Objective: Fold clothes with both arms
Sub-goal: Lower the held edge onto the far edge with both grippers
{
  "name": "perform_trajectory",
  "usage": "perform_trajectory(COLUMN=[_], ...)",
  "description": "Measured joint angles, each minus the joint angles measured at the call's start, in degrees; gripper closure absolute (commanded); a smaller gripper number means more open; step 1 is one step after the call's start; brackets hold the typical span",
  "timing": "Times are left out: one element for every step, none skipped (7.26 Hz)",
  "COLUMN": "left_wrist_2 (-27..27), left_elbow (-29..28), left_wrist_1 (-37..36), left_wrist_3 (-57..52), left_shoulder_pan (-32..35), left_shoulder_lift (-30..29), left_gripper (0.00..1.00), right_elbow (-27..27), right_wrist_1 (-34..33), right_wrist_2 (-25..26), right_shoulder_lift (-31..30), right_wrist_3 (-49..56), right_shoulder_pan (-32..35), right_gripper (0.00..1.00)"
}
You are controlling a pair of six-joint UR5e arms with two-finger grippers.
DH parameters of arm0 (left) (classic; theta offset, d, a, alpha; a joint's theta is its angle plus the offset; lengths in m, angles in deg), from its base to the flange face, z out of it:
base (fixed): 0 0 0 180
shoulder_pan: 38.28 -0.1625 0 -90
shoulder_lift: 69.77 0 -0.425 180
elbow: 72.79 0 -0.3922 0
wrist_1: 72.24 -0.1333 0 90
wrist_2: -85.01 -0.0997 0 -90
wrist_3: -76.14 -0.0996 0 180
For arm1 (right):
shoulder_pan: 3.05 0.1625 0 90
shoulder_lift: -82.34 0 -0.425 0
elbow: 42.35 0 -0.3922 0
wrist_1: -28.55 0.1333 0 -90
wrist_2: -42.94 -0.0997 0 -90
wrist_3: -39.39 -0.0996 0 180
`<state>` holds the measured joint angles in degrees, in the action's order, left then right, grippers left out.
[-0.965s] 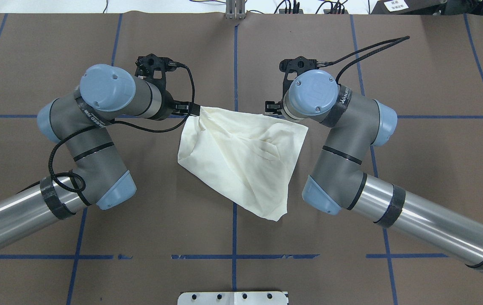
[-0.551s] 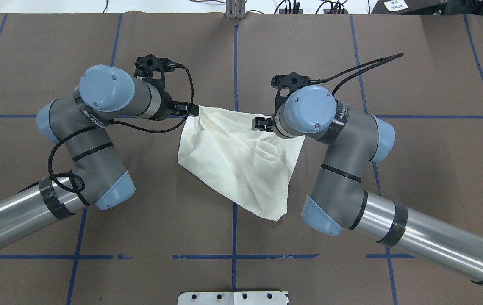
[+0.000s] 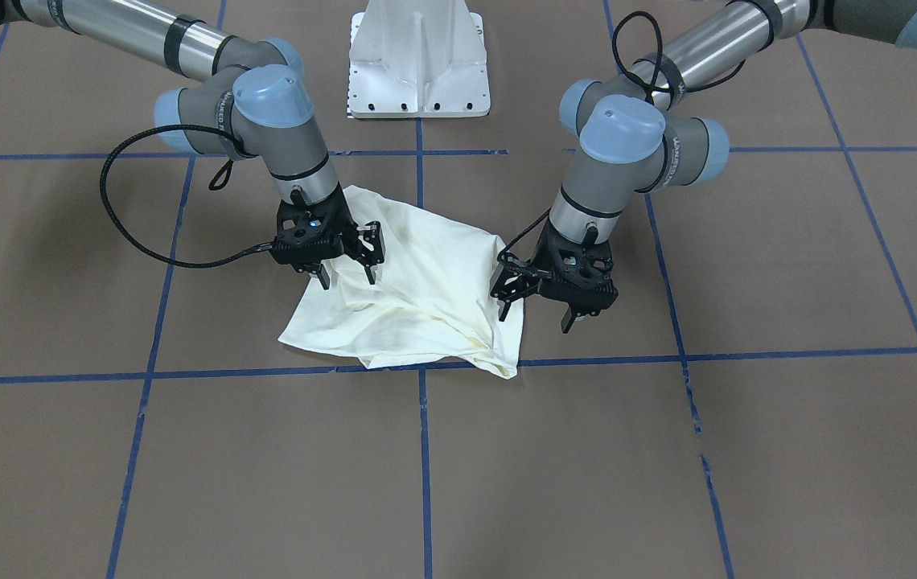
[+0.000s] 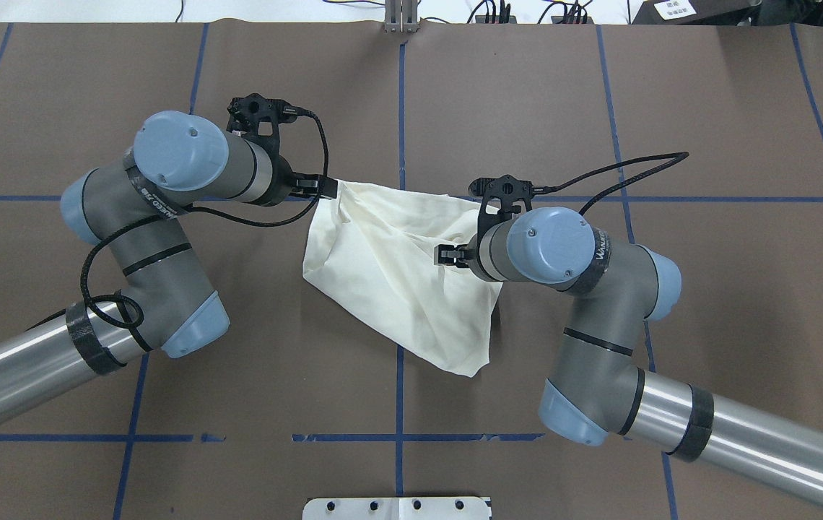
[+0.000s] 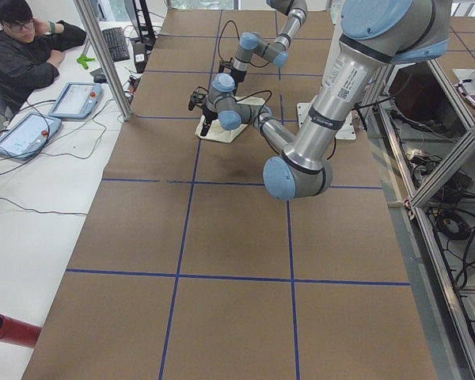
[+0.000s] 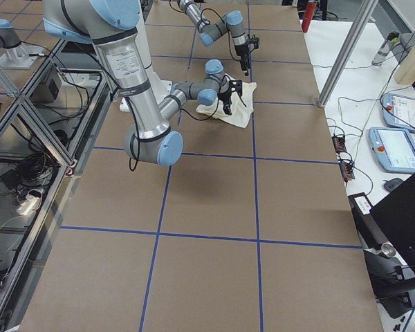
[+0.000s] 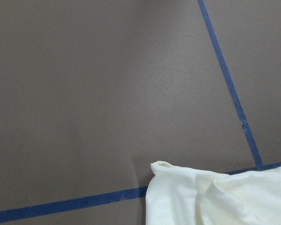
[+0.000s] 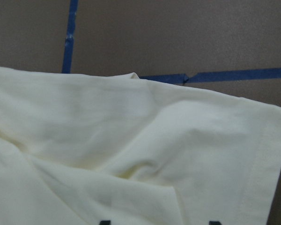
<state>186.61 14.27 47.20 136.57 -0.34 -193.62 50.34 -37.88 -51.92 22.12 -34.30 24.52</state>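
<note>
The cream shirt (image 3: 418, 297) lies crumpled in a rough triangle on the brown table, plain side up, with no print showing (image 4: 397, 282). My left gripper (image 3: 536, 308) hangs open at the shirt's far corner on my left (image 4: 314, 186); its wrist view shows that corner (image 7: 215, 197) flat on the table. My right gripper (image 3: 346, 275) stands open just above the shirt's other side (image 4: 446, 254). The right wrist view is filled with wrinkled cloth (image 8: 131, 140), and two dark fingertips (image 8: 214, 221) show apart at its bottom edge.
Blue tape lines (image 3: 426, 450) grid the brown table cover. The white pedestal base (image 3: 418, 56) stands at the robot's edge of the table. A person (image 5: 24, 47) sits at a side table with tablets (image 5: 75, 99) beyond the far edge.
The right arm has swung back toward the robot, carrying its gripper from the shirt's far right edge to above the cloth. The left arm and shirt have barely moved.
</note>
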Motion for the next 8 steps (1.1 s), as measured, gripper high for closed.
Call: perform_trajectory(left_wrist_2=[0.00, 0.00, 0.00, 0.00, 0.00, 0.00, 0.00, 0.00], left_elbow=[0.03, 0.06, 0.10, 0.15, 0.26, 0.39, 0.44, 0.46], left_wrist_1=[0.02, 0.06, 0.08, 0.08, 0.09, 0.09, 0.09, 0.09], left_wrist_3=[0.05, 0.12, 0.27, 0.53, 0.78, 0.94, 1.04, 1.07], left_shoulder_pan=[0.01, 0.02, 0.02, 0.01, -0.03, -0.05, -0.08, -0.12], left_shoulder_lift=[0.01, 0.12, 0.26, 0.32, 0.34, 0.36, 0.36, 0.37], left_gripper=[0.00, 0.00, 0.00, 0.00, 0.00, 0.00, 0.00, 0.00], right_elbow=[0.02, 0.02, 0.03, 0.16, 0.33, 0.39, 0.39, 0.31], right_wrist_1=[0.18, 0.23, 0.23, 0.16, 0.01, -0.17, -0.35, -0.46], right_wrist_2=[0.19, 0.33, 0.41, 0.49, 0.58, 0.62, 0.62, 0.51], right_shoulder_lift=[-0.28, -0.48, -0.56, -0.58, -0.60, -0.55, -0.39, -0.25], right_wrist_3=[-0.03, -0.05, -0.05, -0.10, -0.32, -0.91, -1.60, -1.89], right_shoulder_pan=[-0.48, -0.74, -0.86, -0.85, -0.81, -0.68, -0.19, 1.01], right_gripper=[0.46, 0.91, 1.00, 1.00, 1.00, 1.00, 1.00, 1.00])
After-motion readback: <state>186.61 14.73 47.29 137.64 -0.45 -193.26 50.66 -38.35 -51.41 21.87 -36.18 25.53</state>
